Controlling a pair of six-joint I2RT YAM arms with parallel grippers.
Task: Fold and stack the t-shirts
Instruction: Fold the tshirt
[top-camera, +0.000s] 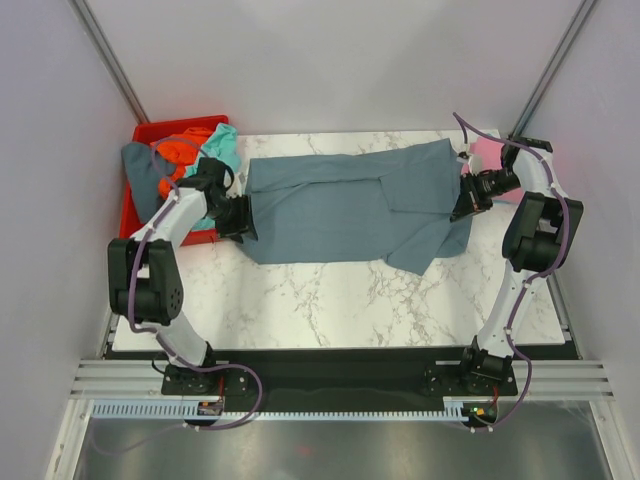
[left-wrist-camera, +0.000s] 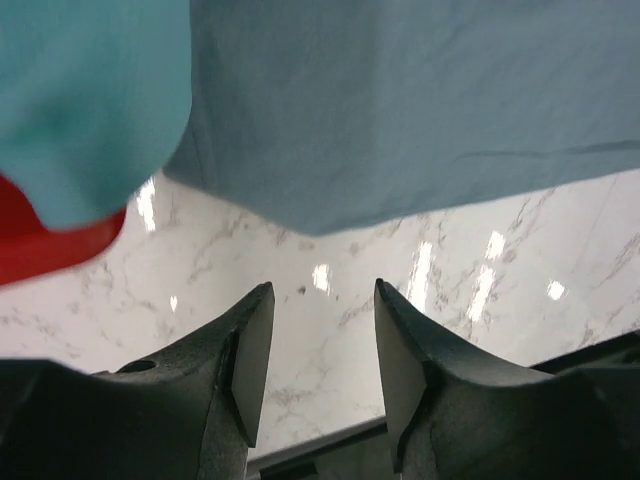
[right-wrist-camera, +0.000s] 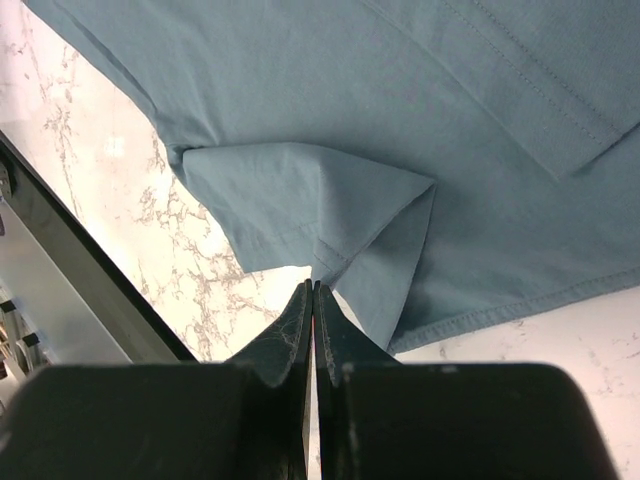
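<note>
A large blue-grey t-shirt (top-camera: 340, 210) lies spread across the middle of the marble table. My left gripper (top-camera: 238, 215) is at the shirt's left edge, low over the table. In the left wrist view it (left-wrist-camera: 322, 290) is open with only bare marble between its fingers, and the shirt's edge (left-wrist-camera: 400, 100) lies just ahead. My right gripper (top-camera: 466, 205) is at the shirt's right edge. Seen from the right wrist, it (right-wrist-camera: 313, 285) is shut and empty, just above the blue-grey cloth (right-wrist-camera: 330, 190). Teal (top-camera: 222, 148) and orange (top-camera: 180, 155) t-shirts lie in the bin. A pink t-shirt (top-camera: 487, 152) lies at the far right corner.
A red plastic bin (top-camera: 132, 205) stands on the table's far left corner, with a dark blue-grey cloth (top-camera: 140, 165) hanging over its side. The teal shirt (left-wrist-camera: 80, 100) and the bin's red rim (left-wrist-camera: 40, 250) are close to my left gripper. Grey walls enclose the table.
</note>
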